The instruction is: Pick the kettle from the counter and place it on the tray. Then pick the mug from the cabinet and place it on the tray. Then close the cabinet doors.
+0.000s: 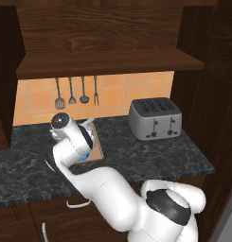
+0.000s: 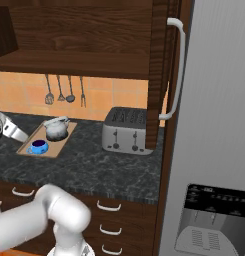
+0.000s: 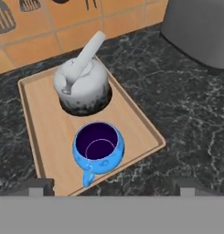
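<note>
Here my fingers (image 3: 111, 188) hang just above the near edge of the tray (image 3: 42, 123), spread wide apart with nothing between them; only the two dark tips (image 3: 36, 186) show at the bottom of the hand view.

The mug (image 3: 98, 148) is a squat, bright blue cup with a dark purple inside, and its small handle points toward me. It stands upright on the tray, at the near end. Just behind it, almost touching, sits the kettle (image 3: 80, 84): rounded, silver-grey, with a pale handle rising at a slant over its lid. The tray is a flat board of light wood with a low raised rim, and it lies on the dark marbled tabletop (image 3: 177, 114) in front of the orange tiled wall.

In the right base view the same pair shows, the kettle (image 2: 56, 128) at the far end of the tray (image 2: 53, 148) and the mug (image 2: 39, 146) at the near end. A boxy silver toaster (image 2: 125, 131) stands well apart to the right. Utensils (image 2: 64, 92) hang on the tiles above. One cabinet door (image 2: 159, 70) stands open, its silver bar handle (image 2: 178, 65) facing out.
</note>
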Robot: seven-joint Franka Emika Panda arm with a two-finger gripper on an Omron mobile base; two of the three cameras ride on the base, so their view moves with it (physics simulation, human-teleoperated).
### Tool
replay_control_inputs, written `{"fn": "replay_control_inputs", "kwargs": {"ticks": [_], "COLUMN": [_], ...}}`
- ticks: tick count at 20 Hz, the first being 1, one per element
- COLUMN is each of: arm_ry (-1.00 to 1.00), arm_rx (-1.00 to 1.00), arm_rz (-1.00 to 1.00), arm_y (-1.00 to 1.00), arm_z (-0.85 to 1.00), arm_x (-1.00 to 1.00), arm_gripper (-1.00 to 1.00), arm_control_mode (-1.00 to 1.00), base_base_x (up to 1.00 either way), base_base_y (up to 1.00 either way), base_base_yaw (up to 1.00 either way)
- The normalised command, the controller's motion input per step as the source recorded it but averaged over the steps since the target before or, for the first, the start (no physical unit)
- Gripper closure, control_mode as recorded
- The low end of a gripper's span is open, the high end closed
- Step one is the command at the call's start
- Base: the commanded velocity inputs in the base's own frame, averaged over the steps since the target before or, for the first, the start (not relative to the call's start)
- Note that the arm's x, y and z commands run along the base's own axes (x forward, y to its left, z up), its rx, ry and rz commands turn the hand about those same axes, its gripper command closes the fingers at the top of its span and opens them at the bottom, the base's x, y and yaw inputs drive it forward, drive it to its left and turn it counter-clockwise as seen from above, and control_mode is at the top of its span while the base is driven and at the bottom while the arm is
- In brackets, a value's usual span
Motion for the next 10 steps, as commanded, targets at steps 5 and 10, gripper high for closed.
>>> {"fn": "replay_control_inputs", "kwargs": {"ticks": [5, 10], "arm_ry": [0.0, 0.0], "arm_rx": [0.04, 0.01], "arm_rz": [0.0, 0.0], "arm_y": [-0.57, -0.57], "arm_z": [0.58, 0.53], "arm_x": [-0.52, -0.58], "arm_gripper": [-1.0, -1.0], "arm_control_mode": [-1.0, -1.0], "base_base_x": [0.0, 0.0], "base_base_y": [0.0, 0.0], "base_base_yaw": [0.0, 0.0]}}
